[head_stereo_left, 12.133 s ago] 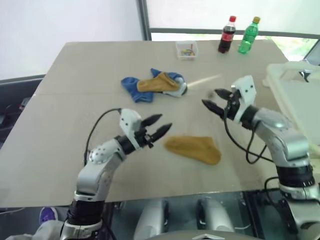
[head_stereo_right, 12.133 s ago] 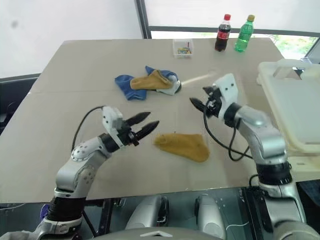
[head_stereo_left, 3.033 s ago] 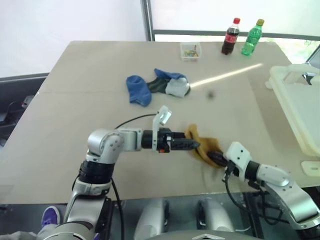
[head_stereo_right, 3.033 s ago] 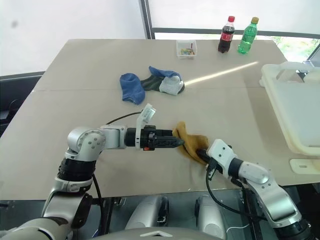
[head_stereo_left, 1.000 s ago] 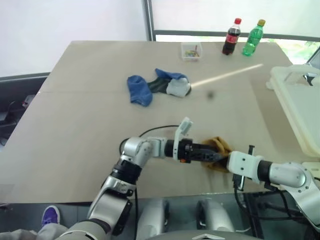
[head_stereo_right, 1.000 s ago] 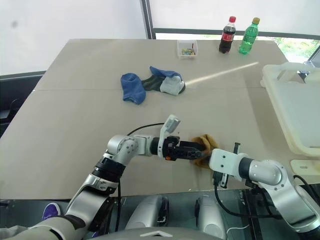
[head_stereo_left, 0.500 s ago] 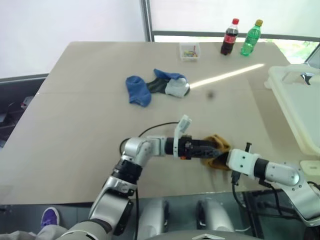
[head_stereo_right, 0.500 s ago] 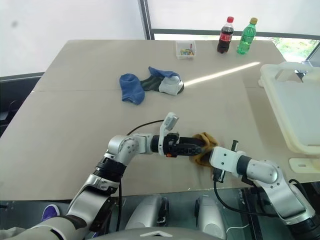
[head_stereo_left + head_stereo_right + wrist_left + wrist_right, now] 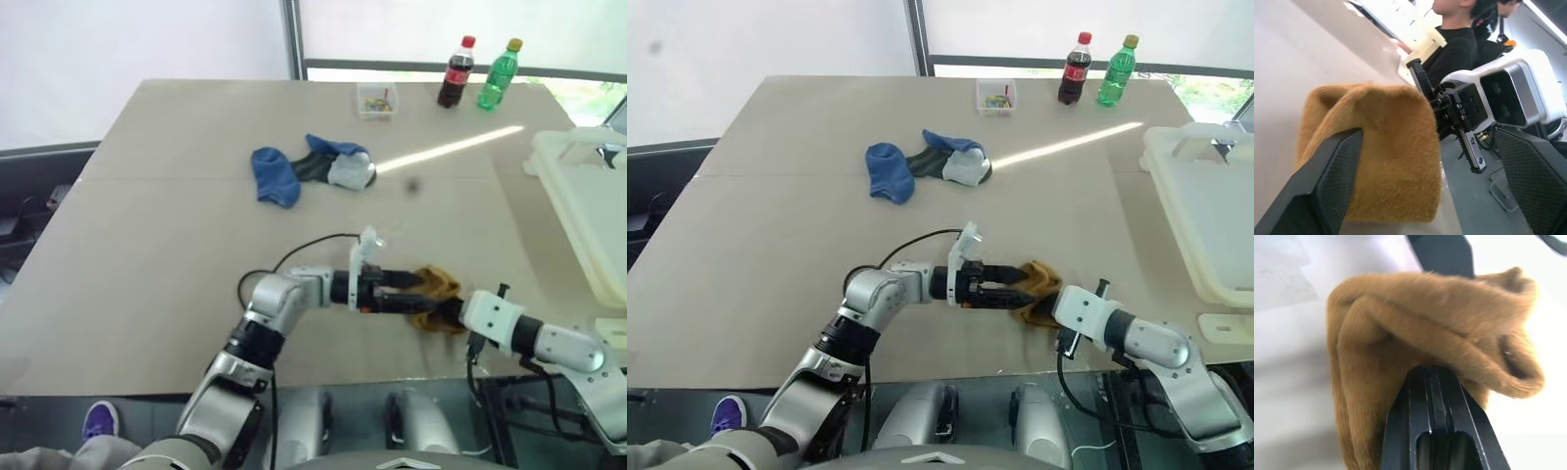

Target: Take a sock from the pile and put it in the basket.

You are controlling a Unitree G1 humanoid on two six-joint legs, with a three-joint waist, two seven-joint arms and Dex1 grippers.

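Note:
The pile (image 9: 312,171) of blue and grey-white socks lies in the middle of the table. A mustard sock (image 9: 434,292) is bunched up near the table's front edge. My right gripper (image 9: 449,311) is shut on it from the right; in the right wrist view the shut fingers (image 9: 1435,396) bite into the sock (image 9: 1400,323). My left gripper (image 9: 409,291) points right at the same sock and is open. In the left wrist view the sock (image 9: 1386,166) sits between the spread fingers (image 9: 1327,186). The white basket (image 9: 588,196) stands at the table's right edge.
A cola bottle (image 9: 453,73), a green bottle (image 9: 497,74) and a small clear box (image 9: 372,99) stand along the table's far edge. The front table edge runs just below both grippers. A person (image 9: 1459,44) in black sits behind the basket in the left wrist view.
Twelve seconds ago the mustard sock lay flat between two open grippers; now it is bunched in the shut right gripper. Over the last second the left wrist rolled slightly; the right gripper moved a little to the right.

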